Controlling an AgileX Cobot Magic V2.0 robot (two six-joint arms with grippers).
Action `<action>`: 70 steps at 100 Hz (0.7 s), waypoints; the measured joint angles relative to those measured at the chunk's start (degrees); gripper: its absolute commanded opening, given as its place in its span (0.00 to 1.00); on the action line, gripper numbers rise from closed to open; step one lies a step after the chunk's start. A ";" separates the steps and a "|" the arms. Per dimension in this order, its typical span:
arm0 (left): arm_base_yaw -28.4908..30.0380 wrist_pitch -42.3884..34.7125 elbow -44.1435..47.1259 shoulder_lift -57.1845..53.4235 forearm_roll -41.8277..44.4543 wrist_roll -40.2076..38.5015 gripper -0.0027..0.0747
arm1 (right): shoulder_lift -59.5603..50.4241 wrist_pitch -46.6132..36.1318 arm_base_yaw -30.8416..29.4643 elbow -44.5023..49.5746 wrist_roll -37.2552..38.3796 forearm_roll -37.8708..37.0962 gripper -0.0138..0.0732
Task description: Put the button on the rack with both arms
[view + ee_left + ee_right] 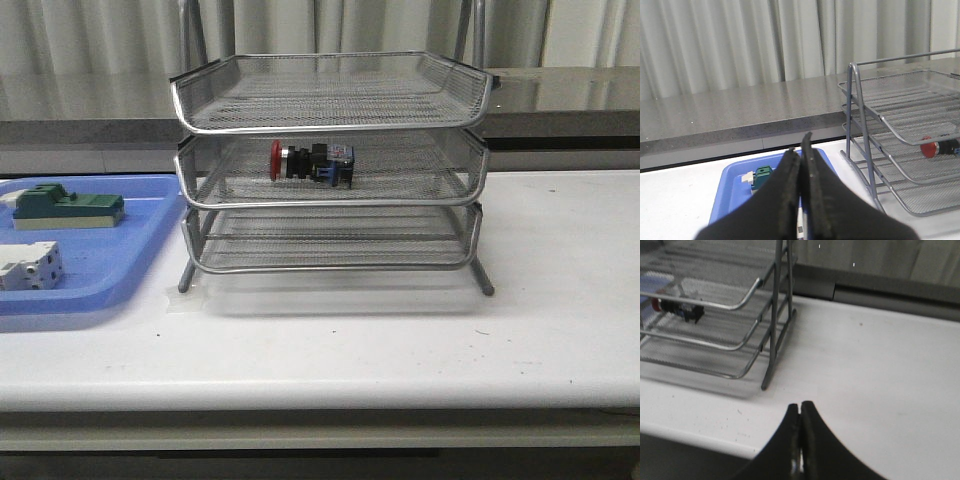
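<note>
Button (311, 163) is laid sideways in the rack's (330, 205) middle tier; left gripper (801, 150) and right gripper (800, 409) are closed, empty.

A flat blue tray (110, 275) is seen at the left of the white surface (400, 340), with a green block (68, 208) and a white blocky part (30, 268) lying apart inside it, while pale curtains (740, 40) are hung behind.

One button (312, 163) lies in one rack (330, 170) of three wire tiers. One blue tray (100, 262) holds two parts: one green block (68, 208) and one white block (30, 266). Two pincers show, the left pincer (801, 150) and the right pincer (799, 407), one per wrist view.
</note>
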 measured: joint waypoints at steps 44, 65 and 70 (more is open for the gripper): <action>0.00 0.00 0.00 0.00 0.00 0.00 0.01 | -11.42 -19.62 -5.57 20.61 0.00 3.81 0.09; 0.00 0.00 0.00 0.00 0.00 0.00 0.01 | -11.42 -22.32 -7.39 22.76 0.00 4.56 0.09; 0.00 0.00 0.00 0.00 0.00 0.00 0.01 | -11.42 -22.60 -7.44 22.76 0.00 4.66 0.09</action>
